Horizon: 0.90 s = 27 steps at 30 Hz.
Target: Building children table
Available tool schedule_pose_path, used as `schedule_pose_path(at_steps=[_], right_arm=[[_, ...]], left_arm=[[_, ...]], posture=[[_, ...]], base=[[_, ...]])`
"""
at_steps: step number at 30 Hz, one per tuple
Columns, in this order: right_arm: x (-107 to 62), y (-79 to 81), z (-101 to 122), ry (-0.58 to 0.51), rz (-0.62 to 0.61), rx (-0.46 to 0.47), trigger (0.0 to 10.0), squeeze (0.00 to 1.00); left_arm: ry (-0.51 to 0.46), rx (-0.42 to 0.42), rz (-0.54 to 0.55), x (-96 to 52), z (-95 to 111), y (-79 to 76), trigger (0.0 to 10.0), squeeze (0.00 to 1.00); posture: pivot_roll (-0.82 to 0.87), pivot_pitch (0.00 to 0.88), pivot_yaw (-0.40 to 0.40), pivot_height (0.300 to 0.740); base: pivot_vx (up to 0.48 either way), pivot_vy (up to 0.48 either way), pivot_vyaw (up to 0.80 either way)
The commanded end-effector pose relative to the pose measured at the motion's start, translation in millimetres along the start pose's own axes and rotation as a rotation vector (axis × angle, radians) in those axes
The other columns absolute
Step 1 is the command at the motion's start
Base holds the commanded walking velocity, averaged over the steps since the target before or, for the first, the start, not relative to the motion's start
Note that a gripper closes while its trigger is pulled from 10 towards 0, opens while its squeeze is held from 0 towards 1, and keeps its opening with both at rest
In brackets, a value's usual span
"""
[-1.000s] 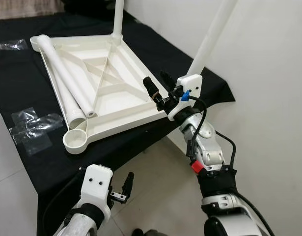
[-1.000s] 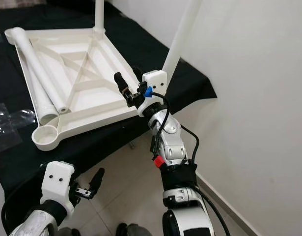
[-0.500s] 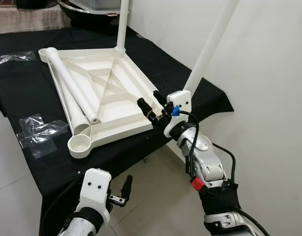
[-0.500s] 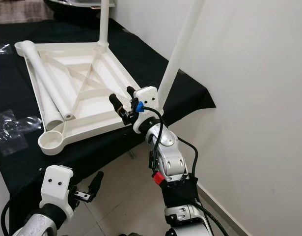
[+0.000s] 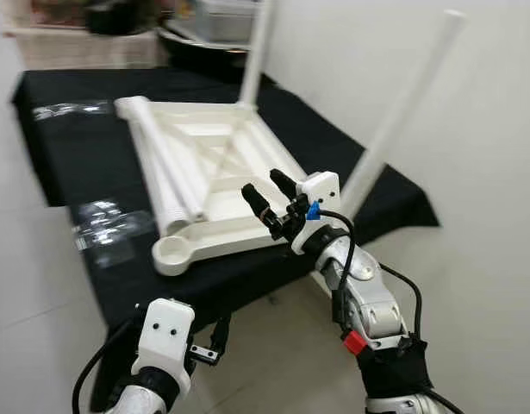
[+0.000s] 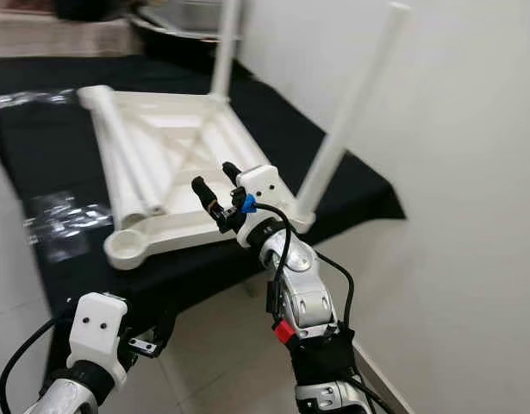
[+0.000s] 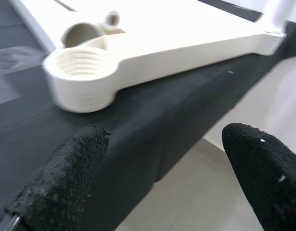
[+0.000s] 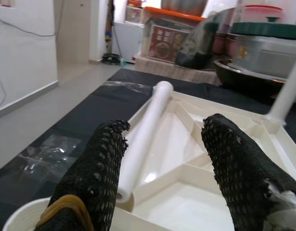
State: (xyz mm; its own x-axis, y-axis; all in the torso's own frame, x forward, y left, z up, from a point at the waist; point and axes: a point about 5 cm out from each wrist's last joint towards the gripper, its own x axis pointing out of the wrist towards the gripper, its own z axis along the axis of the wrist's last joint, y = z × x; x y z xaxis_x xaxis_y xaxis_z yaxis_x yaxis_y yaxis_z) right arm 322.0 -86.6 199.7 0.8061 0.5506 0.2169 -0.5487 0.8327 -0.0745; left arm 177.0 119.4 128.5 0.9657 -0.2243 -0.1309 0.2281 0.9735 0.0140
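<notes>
while the white tabletop (image 5: 215, 172) lies upside down on a black cloth (image 5: 79, 164), two legs are already standing in its corners: one leg (image 5: 258, 47) at the far corner and another leg (image 5: 402, 108) at the corner by the wall. two loose legs (image 5: 165, 172) lie side by side in the tray of the tabletop, along its left rim. the near left corner has a bare threaded socket (image 5: 171, 253), and the left wrist view shows the open ends of the loose legs just behind that socket.

the right gripper (image 5: 269, 194) is raised over the near edge of the tabletop, its two black fingers spread apart with nothing between them. it is just beside the base of the leg by the wall, without touching it. the left gripper (image 5: 215, 338) hangs low in front of the cloth's edge, below the socket, with its fingers wide apart and empty.

clear plastic wrappers (image 5: 101, 226) lie on the cloth to the left of the tabletop, and another wrapper (image 5: 66, 109) lies farther back. pots and boxes (image 8: 205, 41) stand behind the far end, blurred.
</notes>
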Motion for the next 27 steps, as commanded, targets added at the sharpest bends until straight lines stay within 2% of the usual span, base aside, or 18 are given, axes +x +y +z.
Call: schedule_pose_path(at_steps=[1,7,16,23,27], right_arm=[[-0.2,-9.3,-1,0.025,-0.038,-0.003,10.0,0.0],[3.4,-12.5,-2,0.031,-0.054,0.032,10.0,0.0],[0.6,-8.7,-7,0.053,-0.065,0.024,10.0,0.0],[2.3,-17.0,-3,0.051,-0.067,0.019,10.0,0.0],[5.1,-21.1,-2,0.072,-0.026,0.002,10.0,0.0]], left_arm=[[0.013,-0.001,-0.018,1.5,-4,-3.2,10.0,0.0],[0.03,0.011,-0.013,2.6,-6,-2.3,10.0,0.0],[0.06,0.01,-0.001,2.8,-9,1.4,10.0,0.0],[0.059,0.014,-0.003,3.2,-8,1.4,10.0,0.0],[0.057,0.015,-0.005,3.0,-7,1.0,10.0,0.0]], posture=[[0.11,0.047,-0.194,0.74],[0.11,0.051,-0.195,0.74],[0.12,0.08,-0.187,0.74],[0.11,0.094,-0.186,0.74],[0.11,0.104,-0.185,0.74]], base=[[0.0,0.0,0.0],[0.0,0.0,0.0],[-0.072,0.0,0.0],[0.0,0.0,0.0],[0.0,0.0,0.0]])
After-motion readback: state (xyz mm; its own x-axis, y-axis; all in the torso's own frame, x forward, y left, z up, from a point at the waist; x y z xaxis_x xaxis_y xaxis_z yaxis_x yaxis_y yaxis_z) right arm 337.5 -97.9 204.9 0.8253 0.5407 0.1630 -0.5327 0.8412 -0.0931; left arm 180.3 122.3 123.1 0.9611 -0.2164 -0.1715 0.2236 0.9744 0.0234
